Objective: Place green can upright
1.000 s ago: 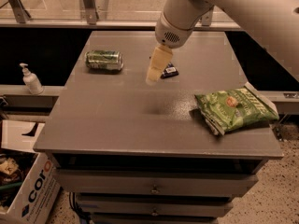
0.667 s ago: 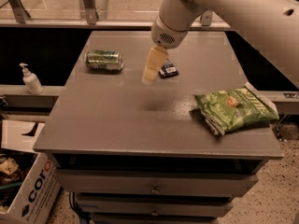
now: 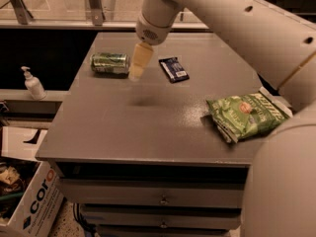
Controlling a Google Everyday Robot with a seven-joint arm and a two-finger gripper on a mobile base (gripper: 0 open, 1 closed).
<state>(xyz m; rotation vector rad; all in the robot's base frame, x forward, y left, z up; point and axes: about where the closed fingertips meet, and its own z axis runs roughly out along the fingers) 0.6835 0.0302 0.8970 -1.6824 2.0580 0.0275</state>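
Note:
The green can [image 3: 109,63] lies on its side at the far left of the grey table top [image 3: 163,117], its long axis running left to right. My gripper [image 3: 136,71] hangs from the white arm just to the right of the can, a little above the table, with its pale fingers pointing down. It holds nothing that I can see.
A small dark blue packet [image 3: 174,69] lies right of the gripper. A crinkled green snack bag [image 3: 245,114] lies at the table's right edge. A white pump bottle [image 3: 33,83] stands on a ledge to the left. A cardboard box [image 3: 29,201] sits on the floor at lower left.
My gripper has moved left, away from the dark blue packet and closer to the lying green can. The can and the other things have not moved.

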